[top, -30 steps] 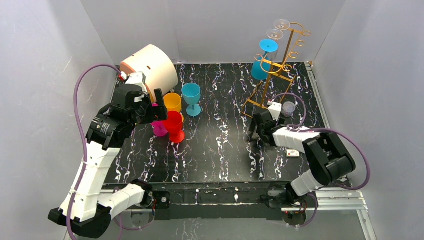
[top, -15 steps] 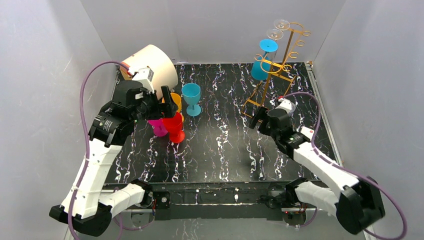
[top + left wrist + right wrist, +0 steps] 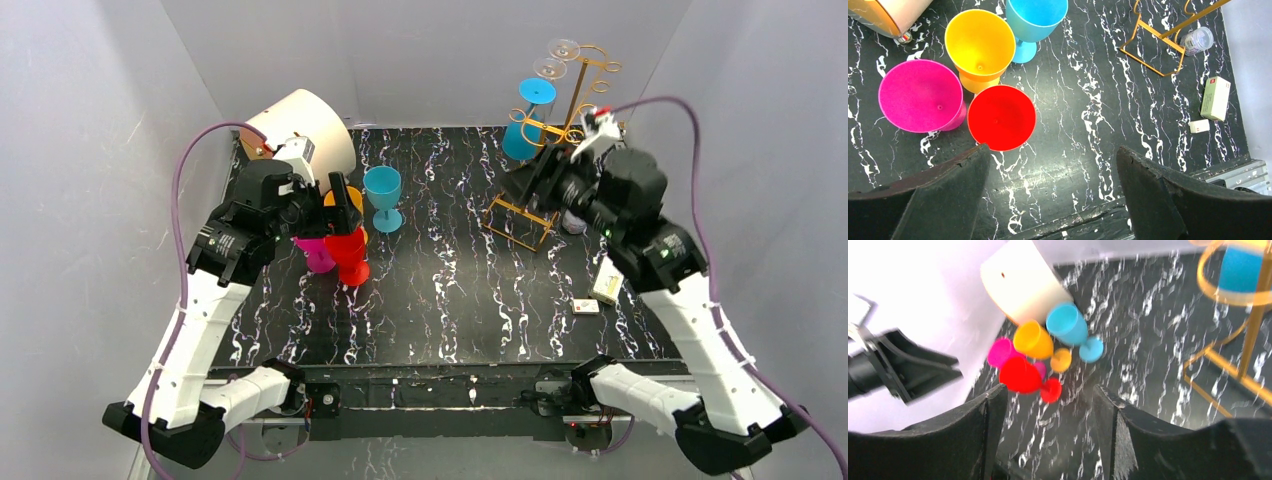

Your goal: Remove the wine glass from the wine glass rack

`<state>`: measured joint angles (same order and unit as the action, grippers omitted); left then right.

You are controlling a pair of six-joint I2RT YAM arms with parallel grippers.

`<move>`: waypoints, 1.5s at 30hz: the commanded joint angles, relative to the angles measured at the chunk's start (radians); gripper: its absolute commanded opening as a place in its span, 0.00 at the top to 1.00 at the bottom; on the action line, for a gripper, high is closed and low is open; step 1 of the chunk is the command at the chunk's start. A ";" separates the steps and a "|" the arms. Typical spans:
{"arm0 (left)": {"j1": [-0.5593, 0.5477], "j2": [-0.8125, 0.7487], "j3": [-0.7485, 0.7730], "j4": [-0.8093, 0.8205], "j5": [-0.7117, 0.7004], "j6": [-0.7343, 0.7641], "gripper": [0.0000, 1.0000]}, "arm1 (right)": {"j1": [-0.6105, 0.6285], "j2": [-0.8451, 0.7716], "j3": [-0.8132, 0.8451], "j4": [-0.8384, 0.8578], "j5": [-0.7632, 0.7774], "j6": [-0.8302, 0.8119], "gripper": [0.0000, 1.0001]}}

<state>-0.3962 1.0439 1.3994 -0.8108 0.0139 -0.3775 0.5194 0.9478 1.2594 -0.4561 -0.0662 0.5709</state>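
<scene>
**Black marbled tabletop: rack at far right, both grippers empty**

Black, white-veined tabletop (image 3: 440, 300) sits inside grey walls.

1. Rack (image 3: 581, 80): stands at the far right corner of the tabletop, leaning slightly.
2. Blue glass (image 3: 522, 135): hangs upside down on the left side of the rack, foot uppermost. Two clear glasses (image 3: 556, 58) hang at the top.
3. Right gripper (image 3: 1048, 390): raised beside the lower part of the rack, just below the blue glass and not touching it. Fingers are partly open with nothing between them. The right wrist view is blurred.
4. Left gripper (image 3: 1052, 150): hangs over a cluster of four upright cups, namely pink cup (image 3: 920, 95), orange cup (image 3: 980, 42), red cup (image 3: 1002, 117) and blue cup (image 3: 1035, 17). Fingers are spread wide and hold nothing.
5. White cylinder (image 3: 300, 130): lies tilted at the far left corner.
6. Small box (image 3: 1215, 97) and clear jar (image 3: 1198, 40): lie near the rack base.
</scene>
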 commanded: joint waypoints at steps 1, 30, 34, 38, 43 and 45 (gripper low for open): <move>0.002 0.005 -0.006 0.017 0.031 -0.013 0.06 | 0.002 0.173 0.295 -0.132 0.078 -0.101 0.29; 0.003 0.010 0.002 -0.013 0.000 0.011 0.06 | -0.027 0.725 0.858 -0.452 0.330 -0.403 0.09; 0.003 0.010 0.001 -0.014 0.000 0.011 0.06 | -0.045 0.742 0.859 -0.446 0.303 -0.407 0.09; 0.003 0.010 0.002 -0.016 0.000 0.012 0.06 | -0.051 0.763 0.856 -0.453 0.259 -0.407 0.09; 0.003 0.007 0.008 -0.022 0.000 0.017 0.05 | -0.055 0.765 0.848 -0.460 0.150 -0.423 0.09; 0.003 0.007 0.009 -0.023 0.000 0.018 0.05 | -0.056 0.754 0.838 -0.461 0.109 -0.440 0.09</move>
<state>-0.3962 1.0573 1.3994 -0.8108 0.0219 -0.3759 0.4664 1.7161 2.1086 -0.9257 0.1482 0.1703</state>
